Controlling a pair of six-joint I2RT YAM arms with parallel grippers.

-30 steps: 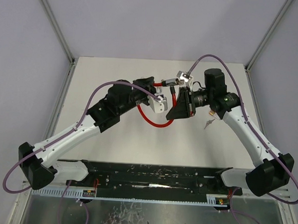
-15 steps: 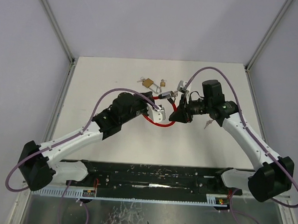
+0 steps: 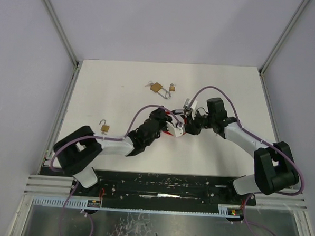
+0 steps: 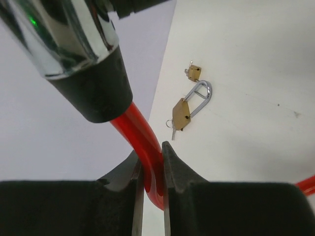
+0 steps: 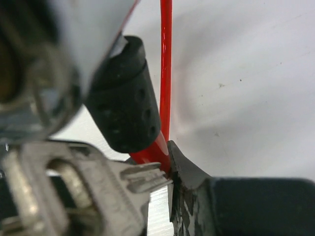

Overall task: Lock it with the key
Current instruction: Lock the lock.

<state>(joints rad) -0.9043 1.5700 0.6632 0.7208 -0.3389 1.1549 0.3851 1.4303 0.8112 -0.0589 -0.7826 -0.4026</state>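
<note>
Red cable lock (image 4: 141,132), with its chrome barrel and black rubber collar, now hangs low over the white table (image 3: 243,91) at near centre. A second ago both arms held it higher and farther back. On the left, a small brass padlock (image 3: 104,128) lies with its shackle open. The left gripper (image 4: 151,160) is clamped on the red cable. The right gripper (image 3: 189,126) shows one finger against the cable, with a silver key (image 5: 140,178) in front; I cannot tell whether it grips. The key looks not yet inserted, so the locking seems still to come.
</note>
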